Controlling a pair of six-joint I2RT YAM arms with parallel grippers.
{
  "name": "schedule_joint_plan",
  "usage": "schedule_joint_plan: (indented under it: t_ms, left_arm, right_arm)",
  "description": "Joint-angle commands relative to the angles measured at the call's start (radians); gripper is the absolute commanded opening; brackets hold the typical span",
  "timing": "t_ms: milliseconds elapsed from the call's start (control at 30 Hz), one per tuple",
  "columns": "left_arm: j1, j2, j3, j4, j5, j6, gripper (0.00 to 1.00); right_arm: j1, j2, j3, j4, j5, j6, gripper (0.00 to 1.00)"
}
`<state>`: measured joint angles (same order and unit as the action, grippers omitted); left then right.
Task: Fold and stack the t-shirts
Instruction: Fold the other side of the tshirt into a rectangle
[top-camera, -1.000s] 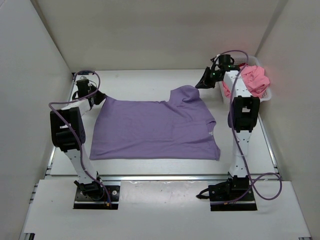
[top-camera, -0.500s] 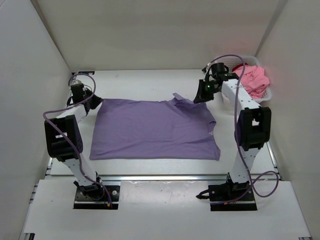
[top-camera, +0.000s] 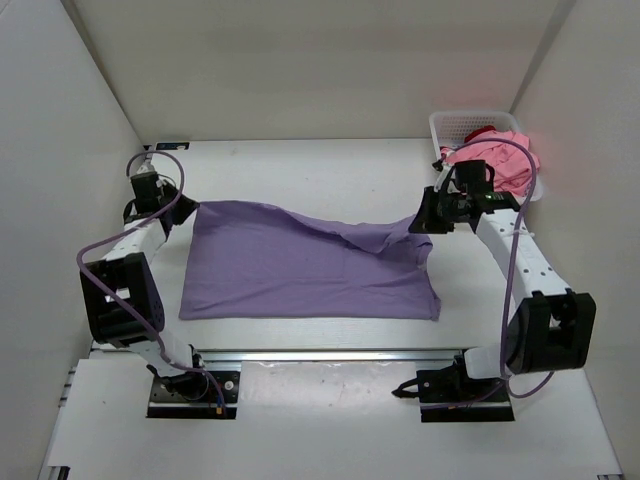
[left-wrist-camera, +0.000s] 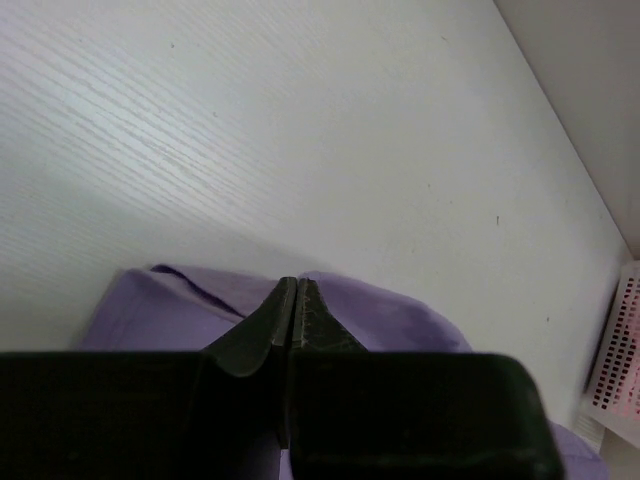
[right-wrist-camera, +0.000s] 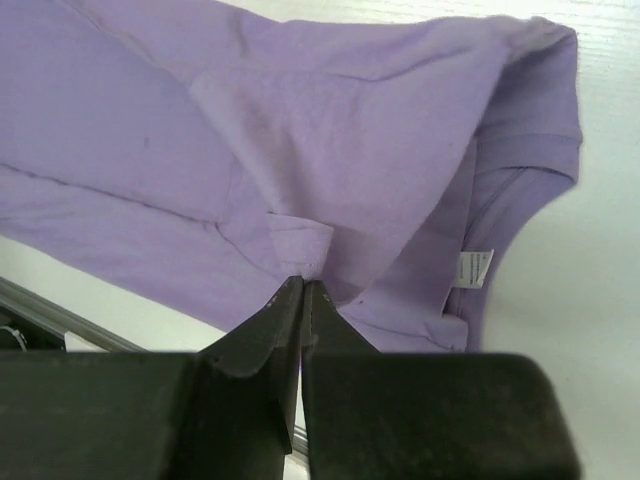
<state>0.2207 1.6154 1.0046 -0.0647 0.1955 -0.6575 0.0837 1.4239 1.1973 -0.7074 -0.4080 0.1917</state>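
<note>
A lavender t-shirt (top-camera: 300, 268) lies spread across the middle of the table. My left gripper (top-camera: 186, 207) is shut on its far-left corner; in the left wrist view the shut fingertips (left-wrist-camera: 297, 283) meet the purple cloth (left-wrist-camera: 400, 318). My right gripper (top-camera: 418, 223) is shut on the far-right part and holds it lifted, so a ridge of cloth runs between the two grippers. The right wrist view shows a small pinched fold at the gripper (right-wrist-camera: 303, 281) and the shirt (right-wrist-camera: 300, 130) hanging below. A pink t-shirt (top-camera: 497, 160) is bunched in the basket, with a dark red t-shirt (top-camera: 483, 131) just showing behind it.
A white lattice basket (top-camera: 455, 124) stands in the far-right corner against the wall, just behind my right arm. White walls close in the table on the left, right and far sides. A metal rail (top-camera: 320, 354) runs along the near edge.
My right gripper has come away from the basket toward the near side, pulling the shirt's far-right part with it. The left arm shifted slightly left, and the far edge now rises in a ridge.
</note>
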Motion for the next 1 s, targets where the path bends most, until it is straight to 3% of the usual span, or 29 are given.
schedule_joint_plan:
  t_ms: [0, 233, 367, 600, 833, 967]
  left_arm:
    - [0.002, -0.080, -0.020, -0.024, -0.001, 0.018, 0.00]
    - [0.017, -0.195, -0.080, -0.044, -0.020, 0.028, 0.00]
    - [0.017, -0.244, -0.152, -0.044, -0.115, 0.067, 0.00]
    - [0.037, -0.195, -0.205, -0.070, -0.117, 0.075, 0.00]
    - [-0.004, -0.267, -0.228, -0.096, -0.169, 0.091, 0.00]
    - [0.012, -0.301, -0.328, -0.089, -0.209, 0.091, 0.00]
  right_arm:
    - [0.011, -0.106, -0.008, 0.006, -0.020, -0.015, 0.00]
    - [0.036, -0.258, 0.019, -0.086, -0.026, 0.000, 0.00]
    - [0.025, -0.347, -0.134, -0.104, -0.026, 0.009, 0.00]
    - [0.005, -0.438, -0.318, -0.144, -0.010, -0.014, 0.00]
    - [0.125, -0.448, -0.174, -0.170, 0.020, 0.028, 0.00]
    - [0.068, -0.477, -0.272, -0.162, 0.067, 0.028, 0.00]
